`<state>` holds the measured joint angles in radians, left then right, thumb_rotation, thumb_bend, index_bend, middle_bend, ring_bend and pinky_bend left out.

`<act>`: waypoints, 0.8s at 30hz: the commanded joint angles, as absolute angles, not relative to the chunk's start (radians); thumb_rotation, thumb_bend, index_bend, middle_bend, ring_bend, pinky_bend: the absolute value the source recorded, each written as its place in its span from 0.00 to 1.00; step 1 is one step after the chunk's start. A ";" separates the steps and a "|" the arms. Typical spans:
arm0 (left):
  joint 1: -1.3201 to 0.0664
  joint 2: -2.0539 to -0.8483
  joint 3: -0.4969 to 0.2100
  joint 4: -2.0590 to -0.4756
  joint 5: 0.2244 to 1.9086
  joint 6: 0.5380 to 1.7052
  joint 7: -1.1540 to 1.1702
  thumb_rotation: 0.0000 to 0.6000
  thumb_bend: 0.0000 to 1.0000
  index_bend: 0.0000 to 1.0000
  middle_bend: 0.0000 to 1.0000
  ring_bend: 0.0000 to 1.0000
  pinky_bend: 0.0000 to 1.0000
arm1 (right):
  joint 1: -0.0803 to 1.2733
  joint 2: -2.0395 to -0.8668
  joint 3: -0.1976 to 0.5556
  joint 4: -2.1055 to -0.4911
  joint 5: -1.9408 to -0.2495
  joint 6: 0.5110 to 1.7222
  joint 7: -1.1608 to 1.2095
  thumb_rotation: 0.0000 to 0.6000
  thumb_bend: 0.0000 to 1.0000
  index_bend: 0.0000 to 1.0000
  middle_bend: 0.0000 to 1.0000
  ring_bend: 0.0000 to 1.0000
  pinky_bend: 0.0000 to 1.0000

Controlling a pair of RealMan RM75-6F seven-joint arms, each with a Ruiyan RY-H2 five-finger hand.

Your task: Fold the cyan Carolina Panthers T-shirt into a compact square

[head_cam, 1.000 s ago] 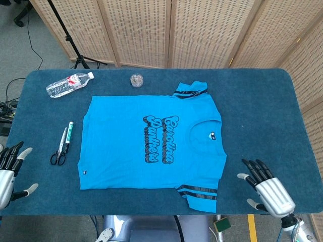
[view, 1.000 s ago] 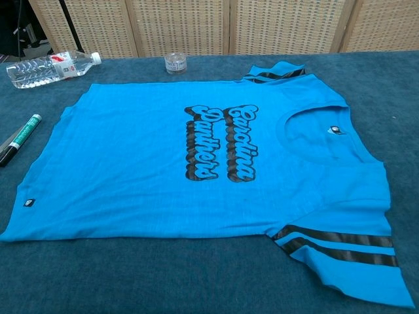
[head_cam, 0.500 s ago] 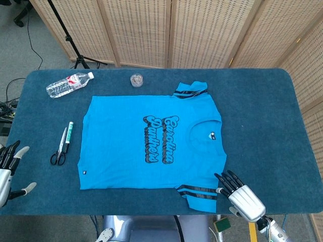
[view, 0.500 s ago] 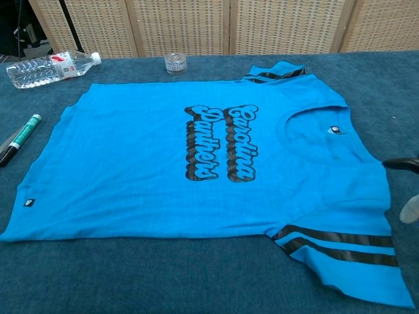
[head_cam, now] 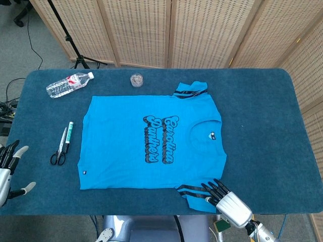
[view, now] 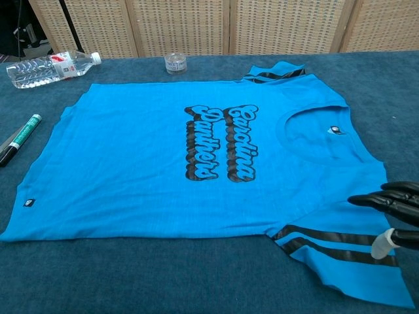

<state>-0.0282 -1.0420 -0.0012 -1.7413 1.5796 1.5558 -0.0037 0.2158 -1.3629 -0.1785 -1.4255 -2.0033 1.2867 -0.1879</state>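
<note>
Cyan T-shirt lying flat mid-table, unfolded; right hand, fingers apart and empty, hovering at the near striped sleeve, left hand idling spread at the edge; next: grasping that sleeve to fold inward.

Cyan Carolina Panthers T-shirt, flat, unfolded, print up, collar rightward on table.

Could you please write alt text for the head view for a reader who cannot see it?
A cyan T-shirt lies flat on a blue table, the right hand open at its near sleeve. The left hand is open at the table's edge.
</note>
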 commanded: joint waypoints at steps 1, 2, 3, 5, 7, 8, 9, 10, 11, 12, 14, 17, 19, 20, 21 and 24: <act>-0.029 -1.043 -0.001 -1.741 1.579 1.553 -0.002 1.00 0.09 0.00 0.00 0.00 0.00 | 0.222 -1.370 -0.182 -1.428 -1.999 1.275 -0.197 1.00 0.00 0.33 0.00 0.00 0.00; -0.029 -1.043 0.000 -1.741 1.579 1.552 -0.002 1.00 0.09 0.00 0.00 0.00 0.00 | 0.225 -1.374 -0.182 -1.427 -1.998 1.269 -0.203 1.00 0.00 0.33 0.00 0.00 0.00; -0.029 -1.043 -0.001 -1.741 1.578 1.552 -0.001 1.00 0.09 0.00 0.00 0.00 0.00 | 0.228 -1.379 -0.182 -1.425 -1.997 1.264 -0.210 1.00 0.00 0.33 0.00 0.00 0.00; -0.029 -1.044 -0.001 -1.741 1.577 1.553 -0.001 1.00 0.09 0.00 0.00 0.00 0.00 | 0.232 -1.386 -0.181 -1.423 -1.994 1.258 -0.217 1.00 0.00 0.33 0.00 0.00 0.00; -0.028 -1.044 -0.002 -1.741 1.576 1.554 -0.001 1.00 0.09 0.00 0.00 0.00 0.00 | 0.235 -1.391 -0.181 -1.423 -1.988 1.253 -0.222 1.00 0.00 0.33 0.00 0.00 0.00; -0.028 -1.044 -0.002 -1.741 1.575 1.553 -0.001 1.00 0.09 0.00 0.00 0.00 0.00 | 0.237 -1.393 -0.181 -1.422 -1.985 1.249 -0.226 1.00 0.00 0.33 0.00 0.00 0.00; -0.029 -1.044 -0.003 -1.741 1.574 1.552 0.000 1.00 0.09 0.00 0.00 0.00 0.00 | 0.239 -1.395 -0.182 -1.419 -1.983 1.244 -0.231 1.00 0.00 0.33 0.00 0.00 0.00; -0.029 -1.045 -0.003 -1.741 1.574 1.551 0.001 1.00 0.09 0.00 0.00 0.00 0.00 | 0.240 -1.397 -0.183 -1.418 -1.982 1.242 -0.235 1.00 0.00 0.33 0.00 0.00 0.00; -0.030 -1.045 -0.002 -1.741 1.573 1.549 0.002 1.00 0.09 0.00 0.00 0.00 0.00 | 0.241 -1.400 -0.185 -1.415 -1.980 1.239 -0.238 1.00 0.00 0.33 0.00 0.00 0.00; -0.030 -1.046 -0.002 -1.741 1.573 1.549 0.003 1.00 0.09 0.00 0.00 0.00 0.00 | 0.242 -1.403 -0.185 -1.412 -1.979 1.238 -0.240 1.00 0.00 0.33 0.00 0.00 0.00; -0.030 -1.046 -0.004 -1.741 1.571 1.549 0.004 1.00 0.09 0.00 0.00 0.00 0.00 | 0.242 -1.411 -0.186 -1.403 -1.974 1.237 -0.245 1.00 0.00 0.34 0.00 0.00 0.00; -0.030 -1.047 -0.004 -1.741 1.569 1.549 0.005 1.00 0.10 0.00 0.00 0.00 0.00 | 0.244 -1.419 -0.189 -1.392 -1.970 1.236 -0.249 1.00 0.00 0.34 0.00 0.00 0.00; -0.030 -1.047 -0.004 -1.741 1.568 1.548 0.005 1.00 0.09 0.00 0.00 0.00 0.00 | 0.245 -1.422 -0.192 -1.388 -1.968 1.234 -0.250 1.00 0.00 0.34 0.00 0.00 0.00; -0.031 -1.047 -0.005 -1.741 1.568 1.546 0.005 1.00 0.09 0.00 0.00 0.00 0.00 | 0.246 -1.423 -0.194 -1.388 -1.968 1.235 -0.250 1.00 0.00 0.34 0.00 0.00 0.00; -0.031 -1.047 -0.005 -1.741 1.567 1.545 0.006 1.00 0.09 0.00 0.00 0.00 0.00 | 0.246 -1.424 -0.194 -1.387 -1.968 1.236 -0.251 1.00 0.00 0.35 0.00 0.00 0.00; -0.032 -1.048 -0.005 -1.741 1.566 1.544 0.007 1.00 0.10 0.00 0.00 0.00 0.00 | 0.248 -1.427 -0.195 -1.383 -1.965 1.239 -0.257 1.00 0.00 0.35 0.00 0.00 0.00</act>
